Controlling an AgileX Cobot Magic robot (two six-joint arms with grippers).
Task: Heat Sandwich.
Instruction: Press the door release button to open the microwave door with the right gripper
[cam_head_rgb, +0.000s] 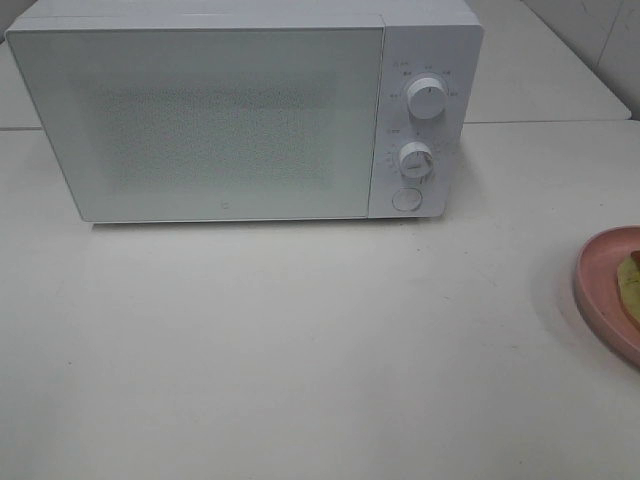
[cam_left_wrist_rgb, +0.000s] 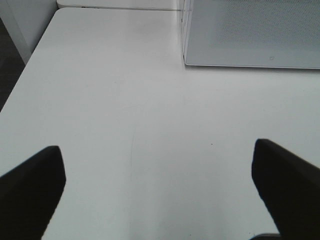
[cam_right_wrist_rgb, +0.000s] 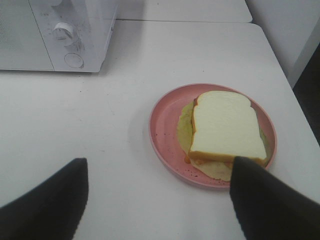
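The white microwave (cam_head_rgb: 200, 120) sits at the back of the white table (cam_head_rgb: 300, 350) with its door closed, and its two knobs (cam_head_rgb: 427, 98) and round button (cam_head_rgb: 405, 199) run down the panel on its right side. The sandwich (cam_right_wrist_rgb: 227, 127) lies flat on a round pink plate (cam_right_wrist_rgb: 165, 135) on the table, off to the right of the microwave and nearer the front. From the high camera only the plate's left rim and a sliver of yellowish filling show at the right edge. The right gripper (cam_right_wrist_rgb: 160, 160) hangs just short of the plate with its two dark fingers (cam_right_wrist_rgb: 45, 200) spread wide and nothing between them; the sandwich is untouched. The left gripper (cam_left_wrist_rgb: 156, 145) is over bare table in front of the microwave's left corner, with its fingers likewise wide apart and holding nothing. Neither arm shows in the high view.
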